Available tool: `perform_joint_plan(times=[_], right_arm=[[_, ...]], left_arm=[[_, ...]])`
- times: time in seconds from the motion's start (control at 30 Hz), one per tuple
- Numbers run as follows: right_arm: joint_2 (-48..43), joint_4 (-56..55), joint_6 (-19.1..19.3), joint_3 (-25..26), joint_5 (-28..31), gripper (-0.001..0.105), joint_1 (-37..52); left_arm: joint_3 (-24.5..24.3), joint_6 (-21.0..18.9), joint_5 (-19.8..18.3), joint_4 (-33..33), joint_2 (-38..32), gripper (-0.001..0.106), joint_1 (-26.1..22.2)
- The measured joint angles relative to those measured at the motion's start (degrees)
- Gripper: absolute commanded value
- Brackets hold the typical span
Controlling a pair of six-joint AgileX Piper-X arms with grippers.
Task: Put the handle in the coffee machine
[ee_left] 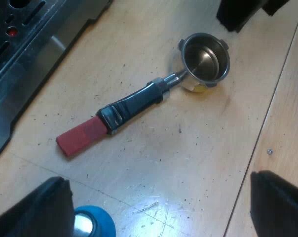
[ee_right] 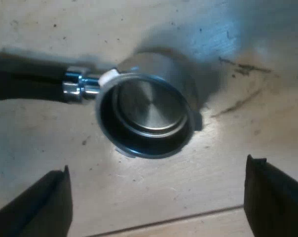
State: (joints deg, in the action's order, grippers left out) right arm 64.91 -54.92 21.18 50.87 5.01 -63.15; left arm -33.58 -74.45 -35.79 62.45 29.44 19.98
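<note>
The metal holder lies loose on the wooden table with its empty round basket [ee_left: 205,57] facing up. Its dark handle [ee_left: 134,103] ends in a red tip [ee_left: 82,136] that lies near the espresso machine. My left gripper [ee_left: 159,212] hangs open above the table, short of the red tip, with nothing between its fingers. My right gripper [ee_right: 156,207] is open too and hovers close over the basket [ee_right: 146,113], its fingers [ee_right: 35,207] standing wide on either side. The chrome neck [ee_right: 80,86] joins the basket to the handle.
A blue tamper [ee_left: 92,224] stands right beside one left finger. A black shape [ee_left: 242,12], probably part of the other arm, hangs just beyond the basket. Coffee grounds speckle the wooden table [ee_left: 198,148].
</note>
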Motion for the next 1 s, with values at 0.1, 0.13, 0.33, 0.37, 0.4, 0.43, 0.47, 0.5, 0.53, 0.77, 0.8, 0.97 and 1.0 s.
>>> perform_joint_plan(times=[0.1, 0.13, 0.33, 0.37, 0.4, 0.43, 0.47, 0.5, 0.53, 0.77, 0.8, 0.97, 1.0], right_arm=[[2.28, 3.03, -0.15, 0.00, -0.44, 0.083, -1.47], [2.57, 3.15, -0.15, 0.00, -0.42, 0.083, -1.66], [4.26, 4.63, -0.25, 0.00, -0.33, 0.084, -2.10], [4.74, 4.63, -0.25, 0.10, 1.29, 0.084, -2.10], [5.04, 4.74, -0.25, 0.05, 2.19, 0.084, -2.10], [5.22, 4.74, -0.25, 0.05, 2.61, 0.084, -2.10], [5.66, 4.74, -0.25, 0.05, 3.38, 0.084, -2.10], [6.19, 4.81, -0.25, 0.05, 3.85, 0.084, -2.10], [6.38, 4.82, -0.25, 0.05, 3.98, 0.084, -2.10], [10.00, 5.39, 0.05, 0.05, 4.98, 0.084, -2.10], [10.31, 5.85, 0.23, 0.05, 5.16, 0.084, -2.10], [12.56, 8.08, 0.23, 0.16, 5.15, 0.084, -2.10], [12.71, 8.16, 0.35, 0.16, 5.15, 0.084, -2.10]], left_arm=[[0.00, 0.00, -0.19, 0.00, 0.00, 0.075, 0.00], [0.00, 0.00, -0.19, 0.00, 0.00, 0.075, 0.00], [0.00, 0.00, -1.42, -0.32, 0.00, 0.075, 0.00], [0.00, 0.00, -1.42, -0.32, 0.00, 0.075, 0.00], [0.00, 0.00, -1.59, -0.43, 0.00, 0.075, 0.00], [0.00, 0.00, -1.75, -0.41, 0.00, 0.075, 0.00], [0.00, 0.00, -1.94, -0.39, 0.00, 0.075, 0.00], [0.00, 0.00, -1.94, -0.39, 0.00, 0.075, 0.00], [0.00, 0.00, -2.08, -0.39, 0.00, 0.075, 0.00], [0.00, 0.00, -2.08, -0.39, 0.00, 0.075, 0.00], [0.00, 0.00, -2.08, -0.39, 0.00, 0.075, 0.00], [0.00, 0.00, -2.08, -0.39, 0.00, 0.075, 0.00], [0.00, 0.00, -2.08, -0.39, 0.00, 0.075, 0.00]])
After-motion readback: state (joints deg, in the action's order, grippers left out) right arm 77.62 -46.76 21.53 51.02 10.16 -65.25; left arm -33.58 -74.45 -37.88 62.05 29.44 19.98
